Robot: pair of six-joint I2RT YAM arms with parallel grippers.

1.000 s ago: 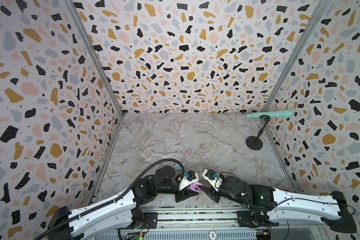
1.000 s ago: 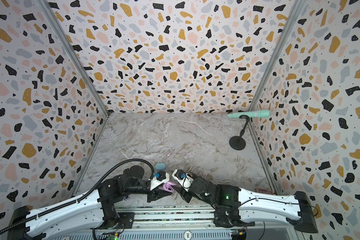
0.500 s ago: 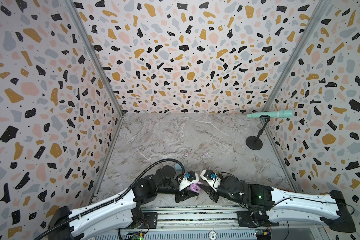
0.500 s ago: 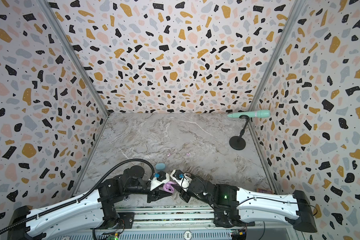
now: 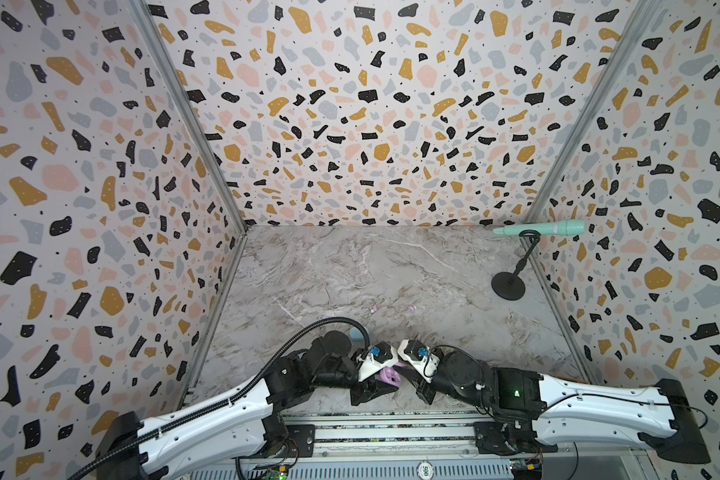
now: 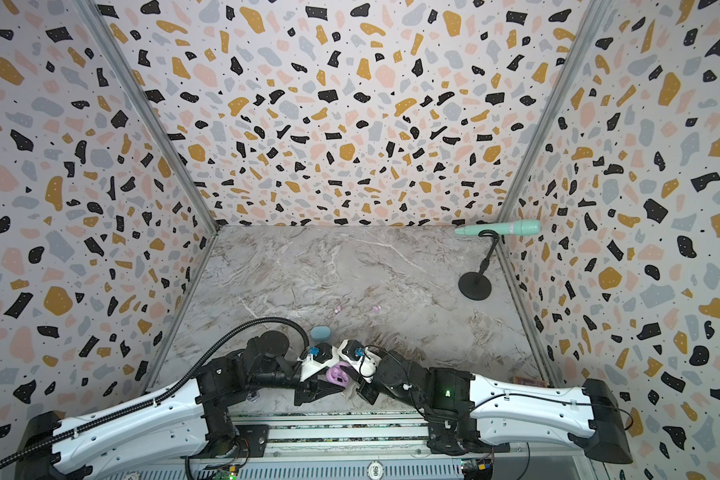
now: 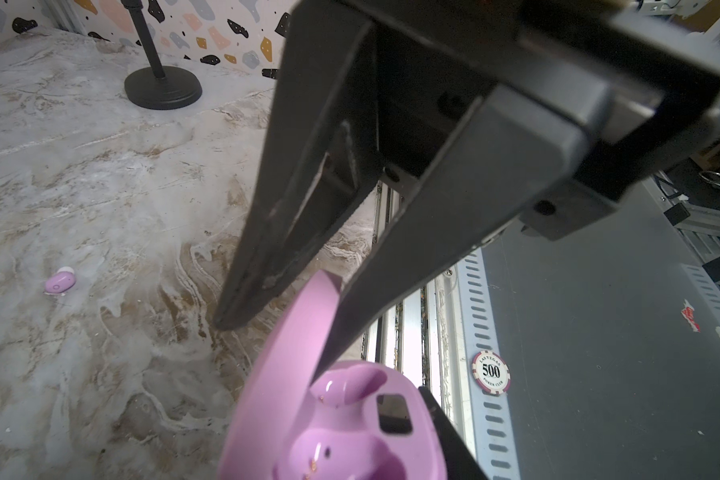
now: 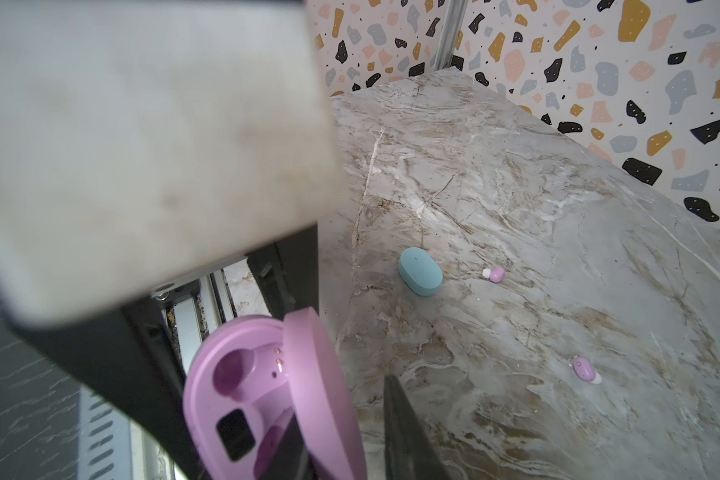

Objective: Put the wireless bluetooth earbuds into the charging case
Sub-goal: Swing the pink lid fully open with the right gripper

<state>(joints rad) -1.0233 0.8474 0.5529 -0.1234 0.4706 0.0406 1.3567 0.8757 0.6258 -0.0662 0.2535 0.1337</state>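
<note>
**Right gripper edges in on the open case**

Since a second ago the right gripper (image 8: pixel 341 399) has slid leftward and drawn its jaws narrower. They straddle the raised lid (image 8: pixel 325 374), a sliver of gap beside one finger (image 8: pixel 404 428). The left gripper (image 7: pixel 275 343) is clamped on the pink case (image 6: pixel 336 376), a smooth matte oval shell at the table's near edge, its glossy moulded wells empty. Farther back on the veined, marble-look table (image 5: pixel 391 270) lies a closed blue case (image 6: pixel 321 332), rounded like a pebble. Right of it, well apart from the pink case, lie a pink earbud (image 5: pixel 374 308) and a second pink earbud (image 5: pixel 411 308), glossy beans with white tips. A mint microphone (image 5: pixel 541 228) rests on a black stand (image 5: pixel 508 286).
</note>
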